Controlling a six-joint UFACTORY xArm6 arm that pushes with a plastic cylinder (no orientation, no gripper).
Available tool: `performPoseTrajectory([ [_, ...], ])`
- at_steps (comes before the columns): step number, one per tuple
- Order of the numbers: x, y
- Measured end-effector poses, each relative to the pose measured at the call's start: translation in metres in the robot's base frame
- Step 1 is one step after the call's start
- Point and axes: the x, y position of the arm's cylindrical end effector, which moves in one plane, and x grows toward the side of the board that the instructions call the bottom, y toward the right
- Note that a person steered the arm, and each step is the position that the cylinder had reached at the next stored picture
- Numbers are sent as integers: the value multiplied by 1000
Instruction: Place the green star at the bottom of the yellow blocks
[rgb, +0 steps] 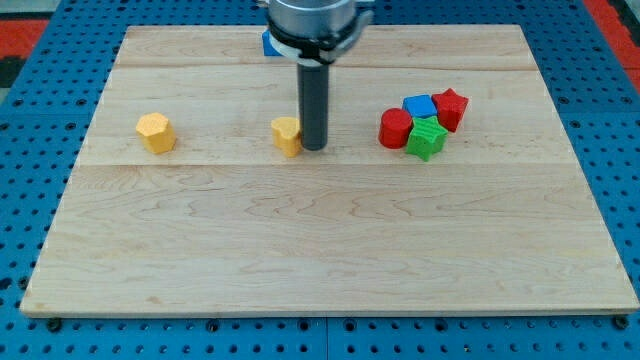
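Your wooden board (330, 250) holds two yellow blocks: a yellow hexagon (155, 132) toward the view's left and a second yellow block (287, 135) near the middle. My tip (314, 147) rests just right of that block, apparently touching it; there are no fingers, so nothing is gripped. The green star (426, 138) sits well right, clustered against a red cylinder (396, 128), blue cube (419, 106) and red star (450, 108). The task looks unstarted.

Counter (330, 260): pale wooden board of joined planks, light grain, evenly lit. Surround: blue perforated panel (30, 150) with regular holes, showing left, right and near. Far corners: red perforated panel (40, 25), left and right.
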Motion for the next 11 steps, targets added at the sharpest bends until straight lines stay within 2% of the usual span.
performPoseTrajectory([
  [1,-4,0],
  [2,-6,-94],
  [3,-16,-158],
  [5,31,-107],
  [6,57,-104],
  [11,65,-111],
])
